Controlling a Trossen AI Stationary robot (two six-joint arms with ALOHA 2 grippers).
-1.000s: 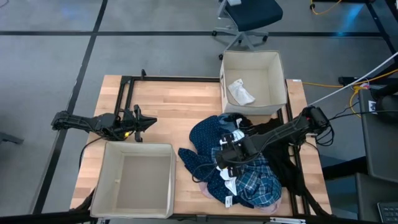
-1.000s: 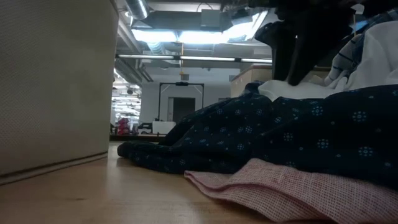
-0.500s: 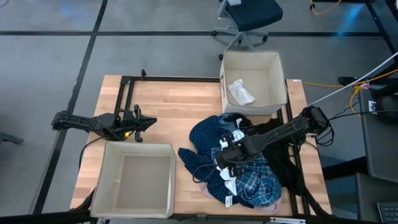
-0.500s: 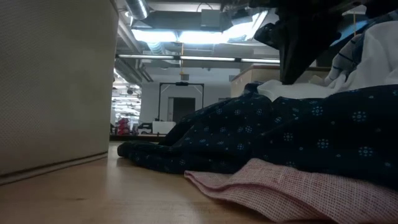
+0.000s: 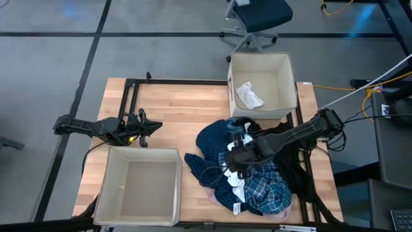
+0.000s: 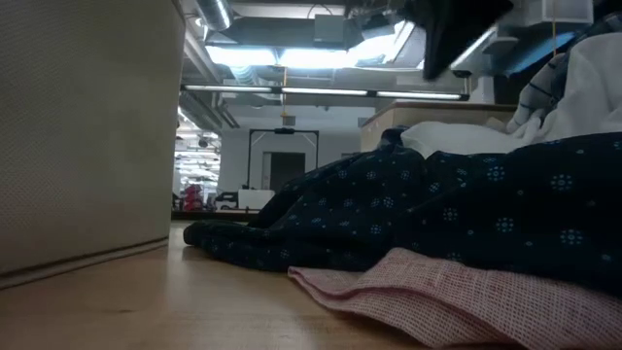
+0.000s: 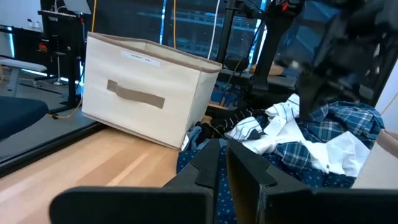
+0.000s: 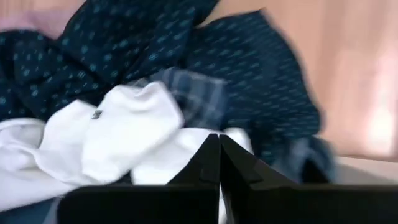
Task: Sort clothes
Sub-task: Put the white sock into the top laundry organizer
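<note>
Directly beneath closed right gripper, clothes pile

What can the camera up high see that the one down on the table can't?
Only the high view shows the insides of both beige boxes, the waiting left arm's fingers, and the right arm's fingers over the pile. Only the low view shows the room's ceiling lights. Both show the navy dotted garment on the wooden table.

Right pincer is closed with its arm stretched inward; left pincer rests closed, arm folded.
</note>
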